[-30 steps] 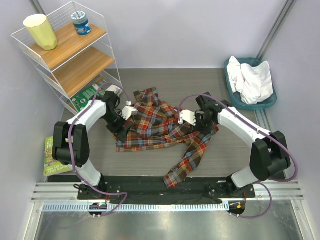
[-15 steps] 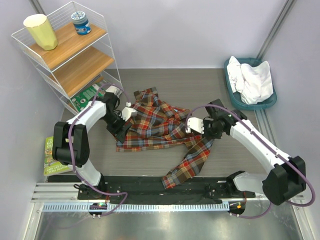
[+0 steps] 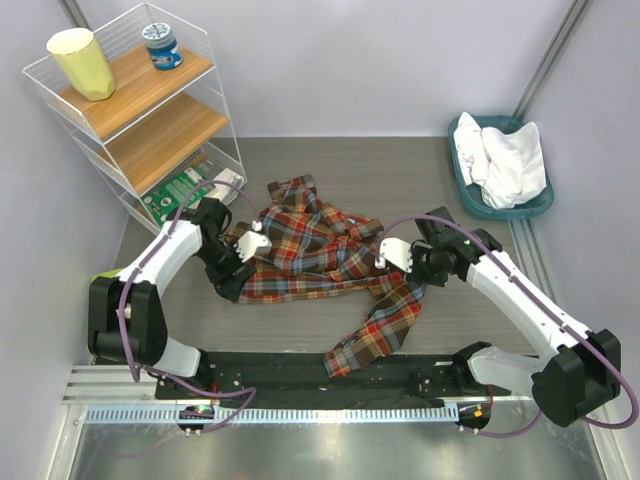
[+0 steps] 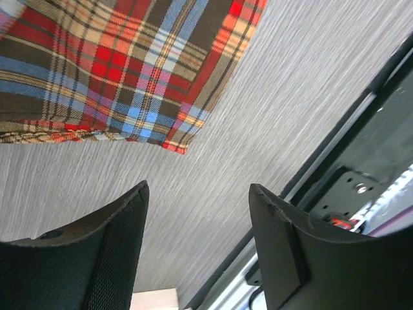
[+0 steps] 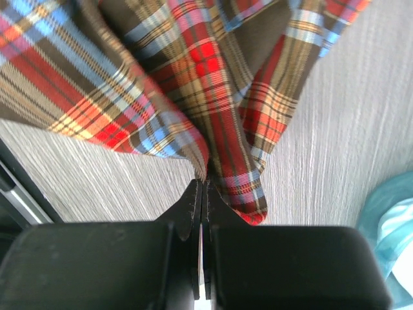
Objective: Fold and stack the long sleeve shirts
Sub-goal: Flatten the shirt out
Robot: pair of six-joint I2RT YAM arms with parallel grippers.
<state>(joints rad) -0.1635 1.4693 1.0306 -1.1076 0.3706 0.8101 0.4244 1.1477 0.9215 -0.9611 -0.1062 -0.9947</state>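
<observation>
The plaid long sleeve shirt [image 3: 310, 245] lies crumpled in the middle of the grey table, one sleeve [image 3: 375, 325] trailing toward the near edge. My right gripper [image 3: 410, 268] sits at the shirt's right side. In the right wrist view it [image 5: 202, 186] is shut on a pinched fold of plaid cloth [image 5: 193, 97]. My left gripper [image 3: 230, 282] hovers just off the shirt's near-left corner. In the left wrist view it [image 4: 197, 194] is open and empty, the plaid corner [image 4: 174, 139] lying beyond the fingertips. The white long sleeve shirt [image 3: 505, 160] is bunched in the teal basket [image 3: 460, 175] at the back right.
A wire shelf rack [image 3: 150, 110] stands at the back left with a yellow cup [image 3: 82, 62], a jar [image 3: 161, 45] and green packets [image 3: 178, 188]. A black rail [image 3: 330, 367] runs along the near edge. The basket's teal rim [image 5: 387, 239] shows in the right wrist view.
My right gripper has shut on a fold of the plaid shirt and drawn right and nearer. My left arm has swung its gripper off the cloth toward the near left.
</observation>
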